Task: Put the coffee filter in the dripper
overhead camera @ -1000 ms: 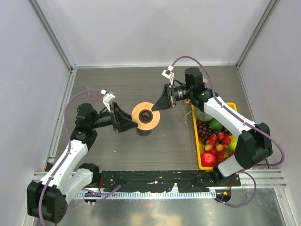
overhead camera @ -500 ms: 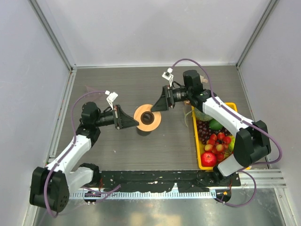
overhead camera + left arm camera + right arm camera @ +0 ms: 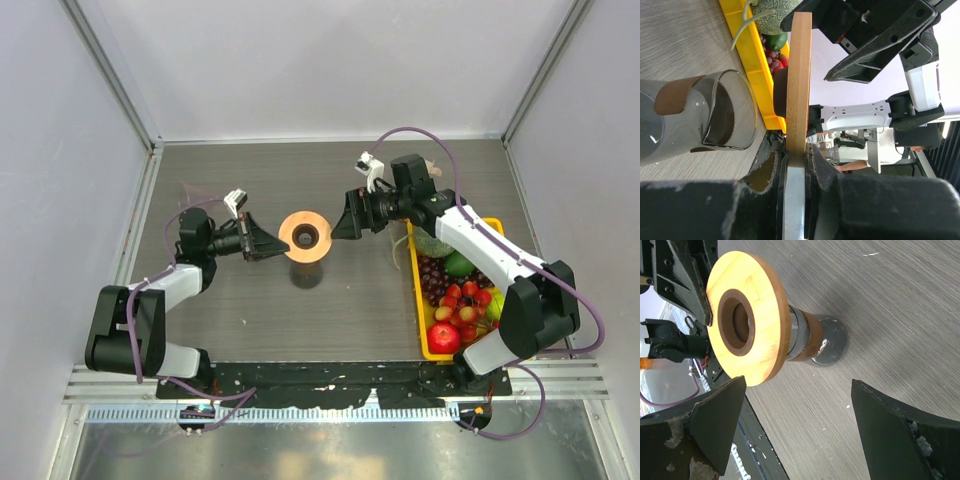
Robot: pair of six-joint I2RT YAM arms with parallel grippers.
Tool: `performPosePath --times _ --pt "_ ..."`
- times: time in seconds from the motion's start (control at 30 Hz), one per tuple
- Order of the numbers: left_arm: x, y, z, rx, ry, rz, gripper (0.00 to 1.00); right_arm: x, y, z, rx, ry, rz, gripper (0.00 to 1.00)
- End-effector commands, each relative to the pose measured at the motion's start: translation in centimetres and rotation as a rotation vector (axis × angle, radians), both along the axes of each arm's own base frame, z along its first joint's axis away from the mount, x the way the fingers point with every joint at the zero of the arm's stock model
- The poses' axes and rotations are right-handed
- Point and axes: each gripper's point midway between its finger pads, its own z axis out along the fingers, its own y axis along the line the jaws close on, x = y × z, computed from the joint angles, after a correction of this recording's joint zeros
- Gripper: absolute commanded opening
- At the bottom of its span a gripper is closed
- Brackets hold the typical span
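Note:
The dripper (image 3: 305,233) shows as a round orange-brown collar with a dark centre hole. My left gripper (image 3: 272,247) is shut on the collar's left edge; in the left wrist view the collar (image 3: 800,75) stands edge-on between the jaws (image 3: 797,152). It hangs just off the mouth of a glass carafe (image 3: 715,115) with a brown band. My right gripper (image 3: 345,218) is open to the right of the collar, touching nothing. In the right wrist view the dripper (image 3: 765,315) lies beyond its spread fingers (image 3: 797,385). The coffee filter is out of view.
The carafe (image 3: 305,275) stands on the dark wood-grain table under the dripper. A yellow tray (image 3: 415,290) of fruit sits at the right, under the right arm. White walls close the table at the back and both sides.
My left gripper has shut on the dripper's collar. My right gripper has let go of it, opened wide and drawn back a little. The collar has shifted slightly toward the back.

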Motion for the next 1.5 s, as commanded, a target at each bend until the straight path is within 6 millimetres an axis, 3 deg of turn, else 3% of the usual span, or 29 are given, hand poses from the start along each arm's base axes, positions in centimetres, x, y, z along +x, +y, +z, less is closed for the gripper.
performPosePath --times 0.0,0.2,0.67,0.9,1.07,1.37,1.47 --pt "-0.7 0.0 2.0 -0.022 -0.079 -0.052 0.00 0.3 -0.4 2.0 0.000 -0.088 -0.004 0.93" --pt "-1.0 0.3 -0.1 0.018 -0.034 -0.056 0.00 0.1 -0.2 1.6 0.006 -0.069 0.006 0.93" --pt "0.6 0.5 -1.5 0.023 0.012 -0.050 0.00 -0.1 0.2 1.4 0.021 -0.050 0.029 0.92" --pt "0.8 0.5 -2.8 0.031 0.059 -0.062 0.05 -0.1 0.2 1.2 0.018 -0.042 0.034 0.92" --pt "0.9 1.0 -3.0 0.041 0.055 -0.045 0.20 -0.1 0.2 1.2 0.017 -0.041 0.035 0.92" --pt "1.0 2.1 -2.8 0.046 0.034 -0.009 0.62 -0.3 0.2 1.2 0.019 -0.043 0.042 0.92" --pt "0.4 2.1 -2.3 0.050 0.011 -0.014 0.68 -0.5 0.2 1.3 0.021 -0.046 0.047 0.92"
